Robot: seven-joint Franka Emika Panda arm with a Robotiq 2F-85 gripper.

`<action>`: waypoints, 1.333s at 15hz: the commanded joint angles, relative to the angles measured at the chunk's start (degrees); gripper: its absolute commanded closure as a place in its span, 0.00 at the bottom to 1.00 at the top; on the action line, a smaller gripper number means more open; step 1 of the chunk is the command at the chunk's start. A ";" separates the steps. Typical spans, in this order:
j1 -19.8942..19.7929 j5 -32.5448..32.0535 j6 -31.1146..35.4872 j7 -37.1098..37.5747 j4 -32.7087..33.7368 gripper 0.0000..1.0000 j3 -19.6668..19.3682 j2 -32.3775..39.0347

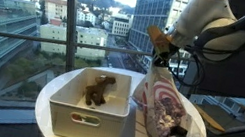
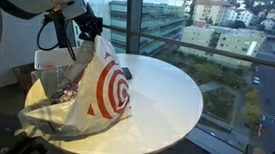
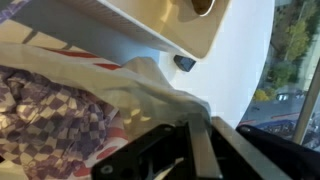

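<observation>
Pinching the bag [image 1: 168, 109] top in an exterior view, gripper [image 1: 159, 51] w/ jaws clamped on it; bag stands just right of bin [image 1: 88, 121] (brown thing [image 1: 98, 91] inside). In an exterior view, bag [image 2: 101, 89] sits on table [image 2: 166, 90], left side. Wrist view: bag [image 3: 80, 100] near-left, bin [image 3: 130, 30] far.

High-rise office or lab room, floor-to-ceiling windows [image 1: 29, 22] overlooking city buildings [image 2: 223, 14] far below, round white table [image 2: 166, 90] near the glass, robot arm [image 1: 207, 23] mounted beside it, cables trailing
</observation>
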 commanded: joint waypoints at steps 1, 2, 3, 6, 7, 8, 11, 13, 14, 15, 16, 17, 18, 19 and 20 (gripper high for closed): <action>3.04 5.17 -0.46 -6.99 2.54 0.73 -1.93 0.99; 3.92 7.49 -0.76 -8.99 2.70 0.73 -2.54 1.66; 4.52 9.68 -2.73 -10.47 3.01 0.66 -2.78 1.89; 0.39 17.40 -12.47 -16.71 3.65 0.43 2.70 0.33; 0.01 19.48 -16.14 -18.61 3.83 0.36 3.56 -0.65; -0.03 21.63 -19.59 -20.91 3.84 0.27 4.15 -1.84; 0.42 26.49 -26.75 -27.60 3.10 0.06 5.61 -6.31; 0.87 28.49 -30.53 -32.27 3.39 0.00 6.93 -8.39; 0.69 28.14 -31.77 -33.67 4.13 0.00 8.06 -8.19; 0.69 27.84 -32.68 -35.29 5.20 0.00 9.13 -7.33; 0.75 27.62 -33.32 -36.51 6.33 0.00 10.18 -6.53; 0.88 27.06 -33.51 -37.52 7.97 0.00 11.49 -4.77; 0.97 26.79 -33.79 -38.48 9.54 0.00 12.61 -3.38; 1.10 26.54 -34.43 -39.30 11.91 0.00 13.76 -1.53; 1.05 26.05 -34.90 -39.81 14.03 0.00 14.82 0.18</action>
